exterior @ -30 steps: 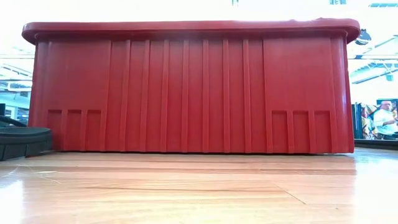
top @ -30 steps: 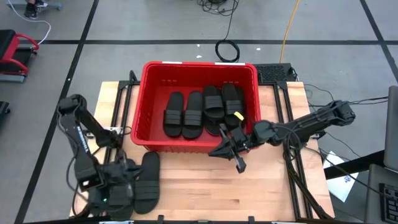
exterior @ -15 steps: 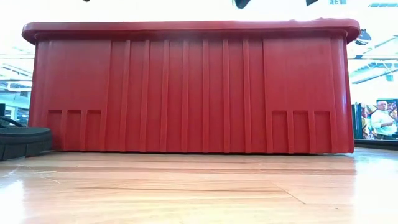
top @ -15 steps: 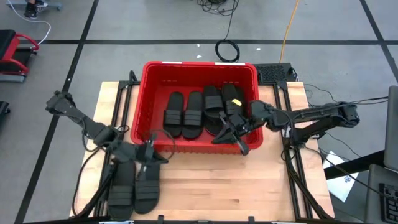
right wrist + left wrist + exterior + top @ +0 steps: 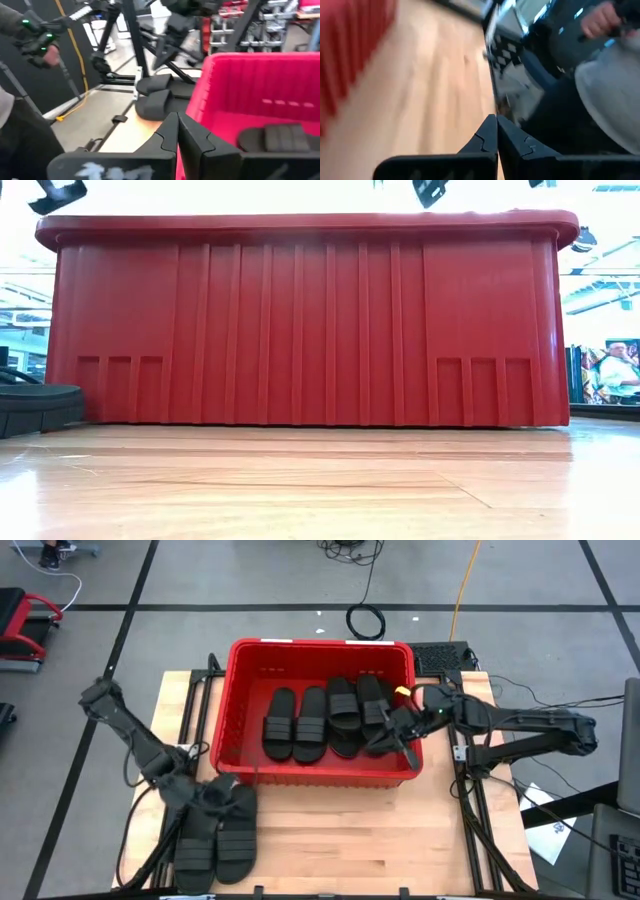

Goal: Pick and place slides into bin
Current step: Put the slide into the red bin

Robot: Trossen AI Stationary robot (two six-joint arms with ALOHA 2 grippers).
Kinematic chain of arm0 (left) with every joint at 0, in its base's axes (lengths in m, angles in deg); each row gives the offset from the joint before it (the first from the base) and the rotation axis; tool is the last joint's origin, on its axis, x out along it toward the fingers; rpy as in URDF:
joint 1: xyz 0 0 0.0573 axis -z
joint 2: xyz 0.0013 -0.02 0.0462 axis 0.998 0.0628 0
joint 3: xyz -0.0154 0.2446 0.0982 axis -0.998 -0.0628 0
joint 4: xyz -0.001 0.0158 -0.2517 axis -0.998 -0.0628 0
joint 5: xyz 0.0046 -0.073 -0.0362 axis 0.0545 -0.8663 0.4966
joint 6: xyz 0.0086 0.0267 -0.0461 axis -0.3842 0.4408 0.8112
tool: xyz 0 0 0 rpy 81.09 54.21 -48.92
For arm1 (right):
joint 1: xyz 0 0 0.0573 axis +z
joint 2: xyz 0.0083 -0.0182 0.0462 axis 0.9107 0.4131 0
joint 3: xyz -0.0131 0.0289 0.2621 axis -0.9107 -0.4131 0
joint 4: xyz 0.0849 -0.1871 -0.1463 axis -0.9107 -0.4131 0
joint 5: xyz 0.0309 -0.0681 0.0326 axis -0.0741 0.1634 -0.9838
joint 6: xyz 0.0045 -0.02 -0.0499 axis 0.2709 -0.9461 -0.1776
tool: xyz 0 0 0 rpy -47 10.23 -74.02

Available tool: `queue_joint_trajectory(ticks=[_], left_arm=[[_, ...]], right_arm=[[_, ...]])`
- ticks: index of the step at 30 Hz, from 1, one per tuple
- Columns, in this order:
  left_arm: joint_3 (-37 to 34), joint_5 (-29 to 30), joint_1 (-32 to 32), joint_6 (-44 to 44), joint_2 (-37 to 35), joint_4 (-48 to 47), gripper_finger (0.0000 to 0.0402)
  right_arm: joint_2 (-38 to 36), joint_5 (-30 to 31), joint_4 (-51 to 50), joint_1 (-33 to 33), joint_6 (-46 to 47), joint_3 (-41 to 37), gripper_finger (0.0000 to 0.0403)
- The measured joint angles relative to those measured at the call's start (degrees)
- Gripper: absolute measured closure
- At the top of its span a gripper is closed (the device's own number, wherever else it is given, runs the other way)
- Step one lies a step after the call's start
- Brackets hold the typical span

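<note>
While closed, right end effector (image 5: 392, 736) over bin (image 5: 232, 690), left (image 5: 222, 798) raised.

— Left arm? 
— Stretched from the table's left edge toward the front, left gripper (image 5: 232, 798) raised, fingers (image 5: 492, 137) pressed together, holding nothing.

— Right arm? 
— Reaching in from the right side, elbow out, right gripper (image 5: 392, 730) raised, fingers (image 5: 172, 131) closed tip to tip, likewise empty.

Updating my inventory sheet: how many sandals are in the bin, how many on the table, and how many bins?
Slides in the bin: 6
Slides on the table: 2
Red bin: 1
Total: 9 things
</note>
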Motion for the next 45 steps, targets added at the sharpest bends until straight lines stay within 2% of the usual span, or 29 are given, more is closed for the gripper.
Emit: queue_joint_trajectory(ticks=[7,12,16,21,27,31,34,36,39,42,45], left_arm=[[-0.02,-0.73,8.69,17.68,4.06,-5.63,0.0401],[-0.02,-8.34,9.12,20.66,3.8,-15.51,0.0397],[-0.02,-9.2,9.06,21.37,2.69,-19.99,0.0372],[-0.02,-9.29,8.39,15.84,1.56,-19.22,0.0307],[-0.02,-12.87,5.85,12.33,1.81,-19.98,0.0202],[-0.02,-12.77,3.66,11.64,2.57,-22.24,0.0131],[-0.49,-14.47,1.31,12.98,4.23,-25.28,0.0092],[-2.06,-19.02,-0.3,14.49,5.34,-22.7,0.0078],[-5.38,-25.6,-1.49,16.2,6.91,-12.96,0.0072],[-7.92,-27.16,-1.56,17.16,8.31,-4.25,0.0078],[-9.23,-27.52,-1.54,18.4,10.04,-1.81,0.0088]], right_arm=[[-1.65,0.47,-4.79,-5.44,0.12,-0.01,0.0403],[-1.66,4.91,-4.66,-7.15,4.67,-0.02,0.0403],[-1.66,4.82,-4.12,-7.84,7.57,-0.02,0.0403],[-1.66,4.74,-3.51,-8.1,6.97,-0.02,0.0403],[-1.66,4.73,-2.96,-10.47,4.37,-0.02,0.0403],[-1.66,4.51,-2.98,-11.92,4.58,-0.02,0.0403],[-1.66,2.16,-2.97,-12.97,4.59,-0.02,0.0403],[-1.66,0.28,-3.0,-13.54,4.61,-0.02,0.0403],[-1.66,-0.24,-3.17,-14.07,4.62,-0.02,0.0403],[-1.66,-1.64,-3.17,-14.57,4.8,-0.02,0.0403],[-1.66,-3.02,-3.32,-15.31,4.67,-0.02,0.0403]])
